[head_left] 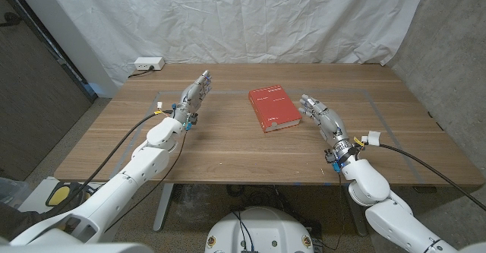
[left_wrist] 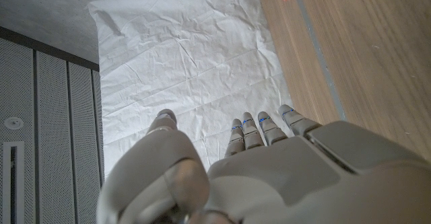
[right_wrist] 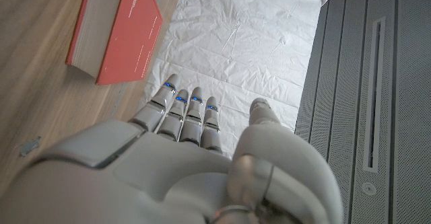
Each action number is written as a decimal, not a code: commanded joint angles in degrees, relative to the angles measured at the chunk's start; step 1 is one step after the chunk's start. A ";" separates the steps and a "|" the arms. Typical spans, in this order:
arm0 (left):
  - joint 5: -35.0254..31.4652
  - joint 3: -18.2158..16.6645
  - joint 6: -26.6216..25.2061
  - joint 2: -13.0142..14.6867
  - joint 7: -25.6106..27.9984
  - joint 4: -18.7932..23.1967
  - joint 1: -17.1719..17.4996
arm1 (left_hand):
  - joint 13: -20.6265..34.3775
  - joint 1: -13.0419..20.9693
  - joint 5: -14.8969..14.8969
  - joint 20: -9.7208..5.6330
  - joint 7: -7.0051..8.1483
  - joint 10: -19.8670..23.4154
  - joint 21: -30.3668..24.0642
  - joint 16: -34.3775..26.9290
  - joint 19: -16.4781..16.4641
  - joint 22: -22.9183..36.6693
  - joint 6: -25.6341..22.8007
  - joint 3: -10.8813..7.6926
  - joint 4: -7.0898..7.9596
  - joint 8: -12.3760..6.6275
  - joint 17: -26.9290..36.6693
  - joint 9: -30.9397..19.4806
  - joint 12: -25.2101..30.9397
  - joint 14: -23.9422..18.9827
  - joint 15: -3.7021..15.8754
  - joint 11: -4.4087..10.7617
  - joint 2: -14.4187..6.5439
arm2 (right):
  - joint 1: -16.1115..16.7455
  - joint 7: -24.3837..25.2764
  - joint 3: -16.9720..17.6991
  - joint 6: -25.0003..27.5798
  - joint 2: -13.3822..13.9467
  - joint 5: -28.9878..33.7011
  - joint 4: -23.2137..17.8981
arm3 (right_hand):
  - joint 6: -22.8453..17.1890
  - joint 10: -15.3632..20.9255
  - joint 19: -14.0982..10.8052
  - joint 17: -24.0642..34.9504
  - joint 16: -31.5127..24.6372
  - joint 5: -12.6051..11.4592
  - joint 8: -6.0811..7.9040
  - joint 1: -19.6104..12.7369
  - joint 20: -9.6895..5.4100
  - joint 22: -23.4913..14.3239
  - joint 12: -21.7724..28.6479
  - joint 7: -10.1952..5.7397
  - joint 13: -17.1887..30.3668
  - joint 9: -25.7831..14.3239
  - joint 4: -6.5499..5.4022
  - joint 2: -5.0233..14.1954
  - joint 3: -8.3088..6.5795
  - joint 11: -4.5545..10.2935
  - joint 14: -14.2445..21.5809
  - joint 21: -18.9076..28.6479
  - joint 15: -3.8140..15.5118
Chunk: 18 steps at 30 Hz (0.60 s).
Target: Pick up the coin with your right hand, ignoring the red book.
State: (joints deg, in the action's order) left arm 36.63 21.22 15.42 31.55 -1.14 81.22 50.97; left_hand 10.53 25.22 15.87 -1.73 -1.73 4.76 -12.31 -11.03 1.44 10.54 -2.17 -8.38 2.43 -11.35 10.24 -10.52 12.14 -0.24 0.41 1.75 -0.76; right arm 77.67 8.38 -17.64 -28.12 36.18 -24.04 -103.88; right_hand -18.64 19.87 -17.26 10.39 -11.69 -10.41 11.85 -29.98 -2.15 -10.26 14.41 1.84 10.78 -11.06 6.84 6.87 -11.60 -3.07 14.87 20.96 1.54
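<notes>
You've got one wooden table [head_left: 228, 143], white sheet [head_left: 228, 17] behind it. One red book [head_left: 273, 109] lies flat mid-table. Two hands: left hand [head_left: 194, 95] fingers straight and together, empty; right hand [head_left: 322, 118] fingers partly bent, empty, just beside the book's right edge. Coin: can't spot it.

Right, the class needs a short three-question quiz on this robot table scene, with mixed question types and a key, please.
1. True or false: the red rectangular book stands upright on the brown wooden table.
2. Which is nearer the book? A: the robot's left hand. B: the robot's right hand.
3. Fill in: both hands hold ____.
Key: 1 false, it lies flat; 2 B; 3 nothing.
</notes>
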 commanded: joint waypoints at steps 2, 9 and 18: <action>0.05 0.10 0.06 -0.10 -0.40 -0.78 -0.66 | 0.28 0.48 -0.10 -3.82 -0.28 0.63 -0.26 -0.22 -0.50 0.11 -0.52 -0.03 -0.42 -0.43 0.34 -0.26 0.14 -0.41 0.06 -0.20 -0.11 | 0.53 1.42 -0.04 0.86 0.07 2.18 -1.12 | -0.75 0.89 -0.73 0.05 0.19 -0.40 0.30 -1.92 -2.75 -0.17 -0.15 -0.12 0.17 -0.30 1.04 0.12 -0.63 0.18 0.61 -0.19 0.09; -0.09 0.13 0.03 -0.24 -0.21 -0.92 -0.95 | 0.28 0.54 -0.20 -3.74 -0.25 0.57 -0.22 -0.18 -0.47 0.12 -0.70 0.00 -0.45 -0.45 0.35 -0.26 0.05 -0.47 -0.03 -0.19 -0.16 | 1.18 5.30 0.45 2.85 -0.01 7.02 -2.75 | -1.53 1.44 -1.40 -0.06 0.25 -0.53 0.48 -4.91 -2.96 -0.22 -0.14 -0.72 0.17 -0.33 2.51 0.19 -1.71 0.59 1.22 -0.38 0.53; -0.32 0.33 0.21 -0.57 0.03 -0.90 -1.06 | 0.29 0.60 -0.32 -3.69 -0.26 0.56 -0.19 -0.12 -0.45 0.14 -0.70 0.04 -0.48 -0.40 0.36 -0.27 -0.01 -0.45 0.00 -0.26 -0.23 | 1.83 7.61 0.83 4.11 0.14 10.69 -3.84 | -2.25 2.24 -2.05 -0.10 0.18 -0.39 0.62 -6.92 -3.10 -0.26 0.00 -1.02 0.16 -0.34 3.15 -0.43 -2.08 1.06 2.02 -0.46 0.83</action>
State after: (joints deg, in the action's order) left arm 36.64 21.35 15.46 31.23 -1.39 80.35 50.15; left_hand 10.53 25.22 15.66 -1.73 -2.05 5.07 -12.31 -11.02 1.45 10.53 -2.48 -8.14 2.19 -11.35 10.25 -10.52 12.14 -0.24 0.41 1.44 -0.76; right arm 78.72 12.83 -17.32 -25.78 36.18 -17.93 -106.18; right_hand -20.42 21.45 -18.70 10.12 -11.42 -10.41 12.08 -35.85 -2.15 -10.26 14.41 0.95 10.78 -11.12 9.74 6.58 -13.55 -2.10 16.24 20.74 2.28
